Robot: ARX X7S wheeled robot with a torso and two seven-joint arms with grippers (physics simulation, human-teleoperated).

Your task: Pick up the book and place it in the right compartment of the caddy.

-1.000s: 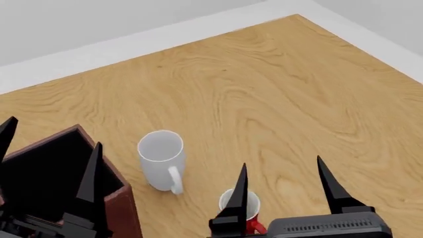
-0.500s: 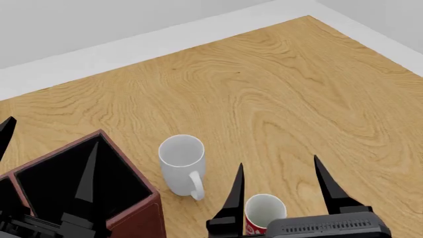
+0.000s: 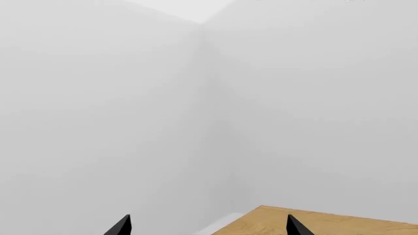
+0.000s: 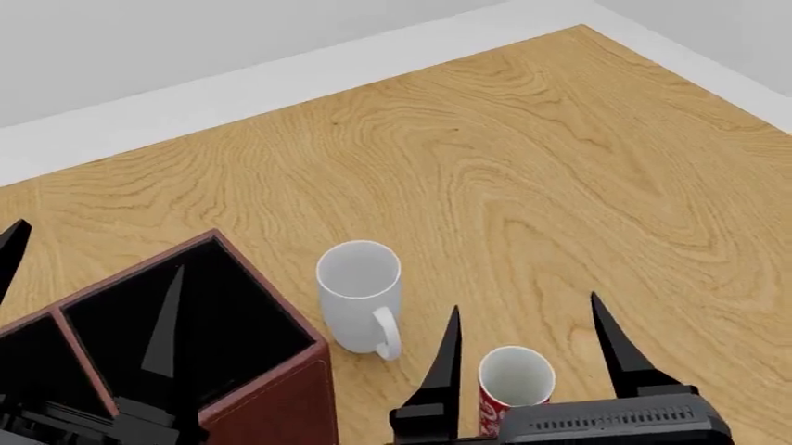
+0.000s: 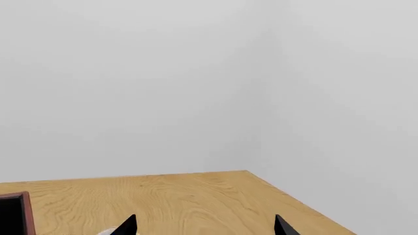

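The book shows in no view. The reddish-brown caddy [image 4: 266, 408] stands at the head view's lower left, cut by the frame edge. Its rightmost pocket, the square-mouthed, black-lined right compartment [image 4: 241, 315], lies open and looks empty. My left gripper [image 4: 99, 248] hangs open above the caddy, with one finger over that pocket. My right gripper [image 4: 526, 304] is open above the red mug. The left wrist view has the left gripper [image 3: 209, 218] facing white walls; the right wrist view has the right gripper [image 5: 205, 216] over the wooden top, with a caddy corner [image 5: 16, 213] at the side.
A white mug [image 4: 359, 297] stands upright just right of the caddy, handle toward me. A red mug [image 4: 514, 385] with a white inside sits close to my right gripper. The wooden table [image 4: 495, 167] runs to a far edge against white walls.
The head view has swung left: the caddy and both mugs have slid rightward in the picture, and more of the caddy shows. Both grippers keep their open stance.
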